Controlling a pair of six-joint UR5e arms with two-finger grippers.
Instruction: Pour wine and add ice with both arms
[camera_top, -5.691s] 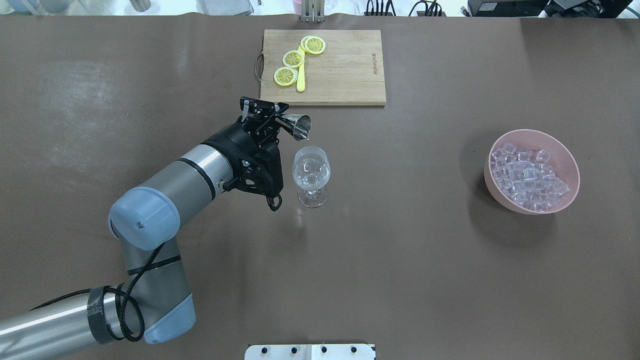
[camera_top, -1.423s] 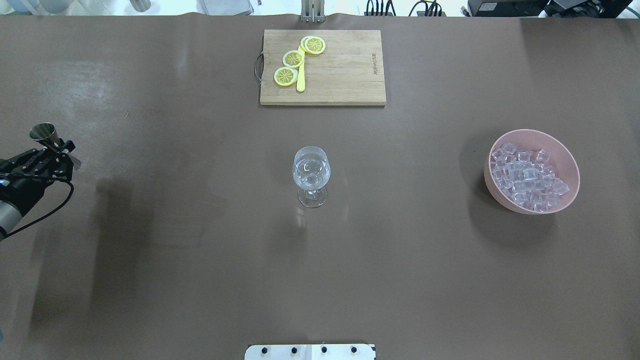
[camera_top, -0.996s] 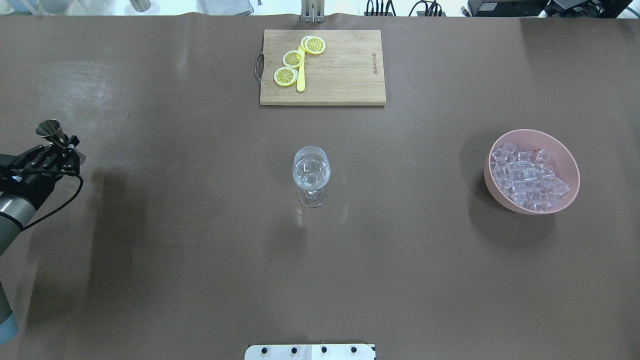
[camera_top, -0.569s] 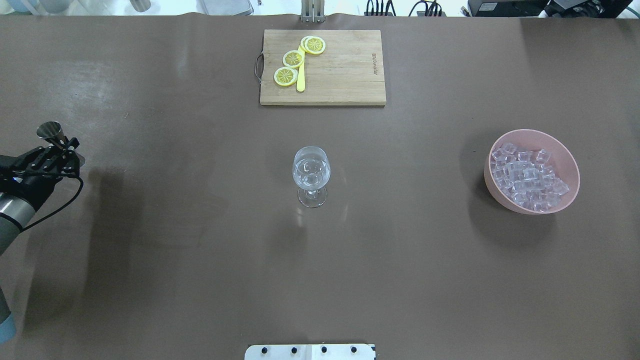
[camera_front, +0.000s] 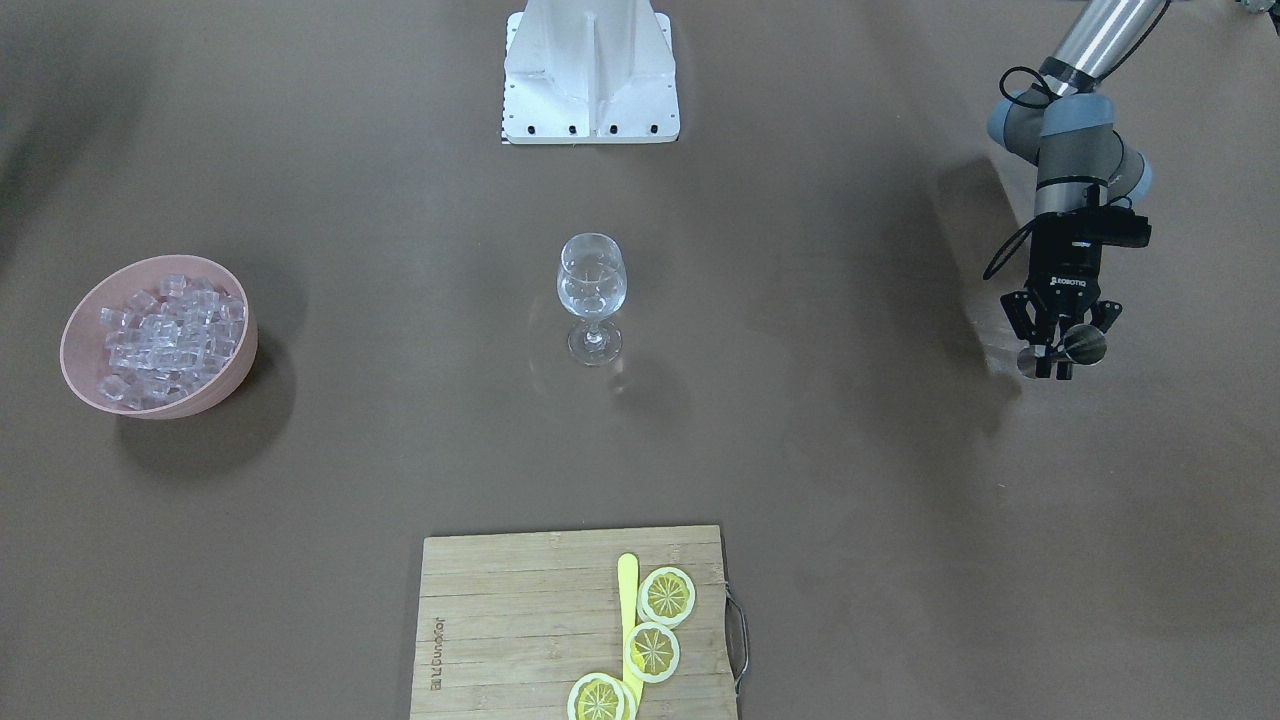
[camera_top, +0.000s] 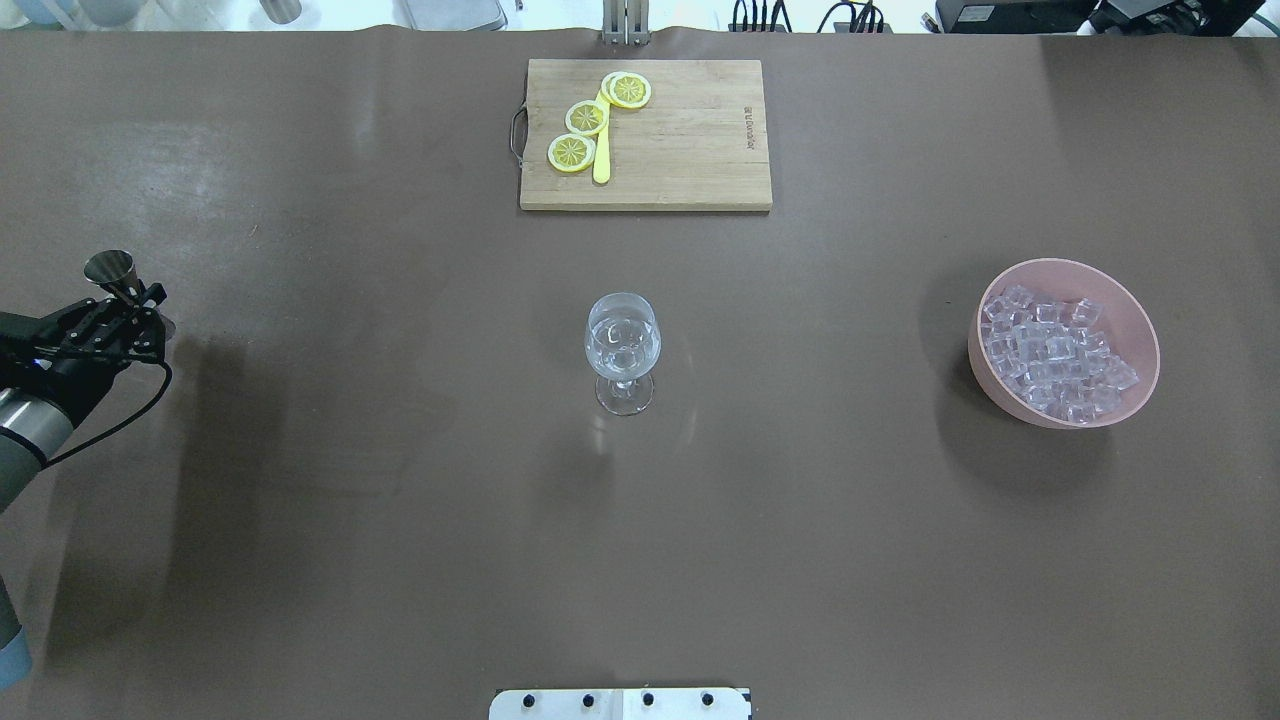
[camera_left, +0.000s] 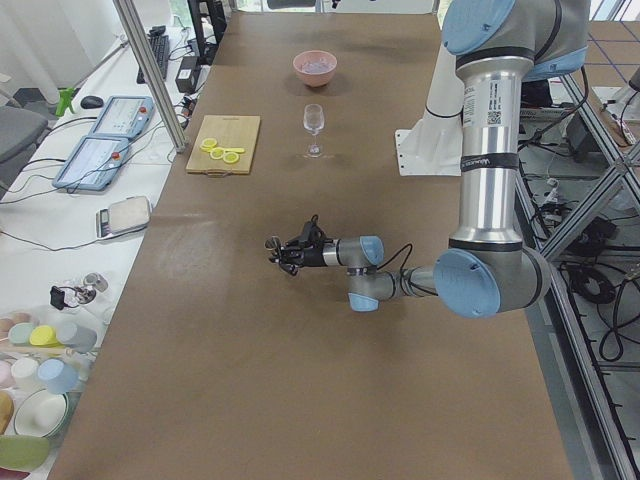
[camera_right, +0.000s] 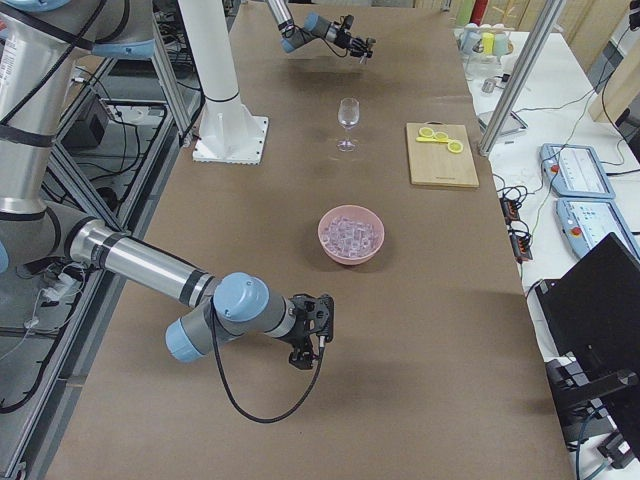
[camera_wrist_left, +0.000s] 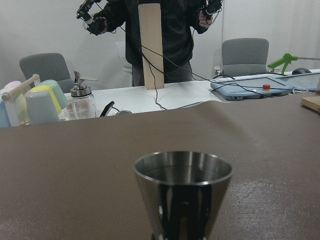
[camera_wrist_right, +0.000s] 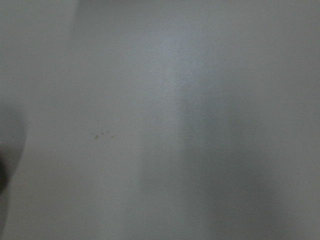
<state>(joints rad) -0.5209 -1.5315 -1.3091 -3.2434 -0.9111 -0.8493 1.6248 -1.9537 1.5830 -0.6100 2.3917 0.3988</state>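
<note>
My left gripper (camera_top: 128, 303) is shut on the waist of a steel jigger (camera_top: 110, 268), held upright low over the table's far left edge. The jigger stands at the lower middle of the left wrist view (camera_wrist_left: 182, 192) and shows in the front view (camera_front: 1085, 345) beside the left gripper (camera_front: 1052, 358). The wine glass (camera_top: 622, 345) stands mid-table with a few clear cubes inside. The ice (camera_top: 1055, 350) fills a pink bowl (camera_top: 1130, 400) at the right. My right gripper (camera_right: 308, 352) shows only in the exterior right view, low over the table near the robot's side; I cannot tell whether it is open or shut.
A wooden cutting board (camera_top: 690, 140) with lemon slices (camera_top: 572, 152) and a yellow tool lies at the far middle. The white robot base (camera_top: 620, 703) sits at the near edge. The right wrist view shows only bare table surface.
5.7 s ago the left gripper held the jigger tipped over the wine glass. It has since carried it to the far left, upright, and drifted slightly rightward over the last second.
</note>
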